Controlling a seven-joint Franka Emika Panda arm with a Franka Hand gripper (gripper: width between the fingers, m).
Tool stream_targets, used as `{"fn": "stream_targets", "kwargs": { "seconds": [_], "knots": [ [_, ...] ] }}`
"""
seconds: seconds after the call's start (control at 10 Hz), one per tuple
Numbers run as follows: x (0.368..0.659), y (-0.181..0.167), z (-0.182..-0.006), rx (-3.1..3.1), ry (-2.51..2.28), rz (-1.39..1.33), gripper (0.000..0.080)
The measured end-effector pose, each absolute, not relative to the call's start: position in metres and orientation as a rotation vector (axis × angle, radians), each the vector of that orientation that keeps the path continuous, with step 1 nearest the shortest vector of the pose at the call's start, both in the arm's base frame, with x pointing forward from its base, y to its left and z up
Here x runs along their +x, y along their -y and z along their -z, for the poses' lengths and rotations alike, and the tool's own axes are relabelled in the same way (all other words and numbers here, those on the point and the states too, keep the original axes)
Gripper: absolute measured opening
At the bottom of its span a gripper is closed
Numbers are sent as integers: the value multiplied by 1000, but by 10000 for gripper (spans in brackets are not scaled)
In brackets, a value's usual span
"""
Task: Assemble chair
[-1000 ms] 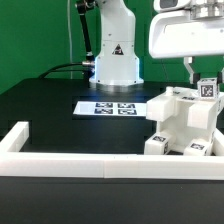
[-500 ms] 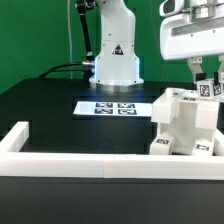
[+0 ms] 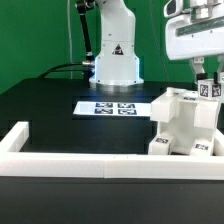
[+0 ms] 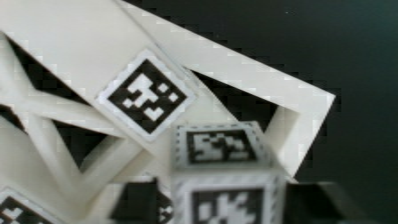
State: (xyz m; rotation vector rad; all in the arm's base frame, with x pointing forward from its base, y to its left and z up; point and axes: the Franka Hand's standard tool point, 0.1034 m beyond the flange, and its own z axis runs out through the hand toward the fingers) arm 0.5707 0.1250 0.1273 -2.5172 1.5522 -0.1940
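exterior view: the chair (image 3: 180, 122), a blocky white cluster of joined pieces with small black-and-white tags, sits on the black table (image 3: 45, 112) at the exterior view's right, just behind the long white border rail (image 3: 70, 160) and beside the marker board (image 3: 110, 106), which lies flat in front of the arm's white base (image 3: 115, 58). the gripper (image 3: 208, 80) hangs directly over the chair's upper right corner, its fingers coming down on either side of a small tagged block (image 3: 208, 89) that stands up from the top of the chair. compared with a second ago, the gripper's white housing has turned in place, while the chair lies in much the same spot; since half a second ago hardly anything has moved. in the wrist view the chair (image 4: 151, 95) fills the picture, slanted white bars and tags close up, and the tagged block (image 4: 226, 195) sits between the two dark fingers (image 4: 139, 200). the jaws are parted, with a thin dark gap showing on each side of the block, so the gripper (image 4: 226, 208) straddles it and appears to grasp nothing.
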Motion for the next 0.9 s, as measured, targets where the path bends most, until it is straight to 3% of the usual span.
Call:
{"fn": "stream_targets", "kwargs": {
  "seconds": [0.1, 0.4, 0.9],
  "knots": [
    [570, -127, -127, -2574, -1472, 203, 603],
    [569, -133, -127, -2768, -1113, 235, 647],
    [569, -131, -127, -3007, -381, 290, 648]
  ]
}}
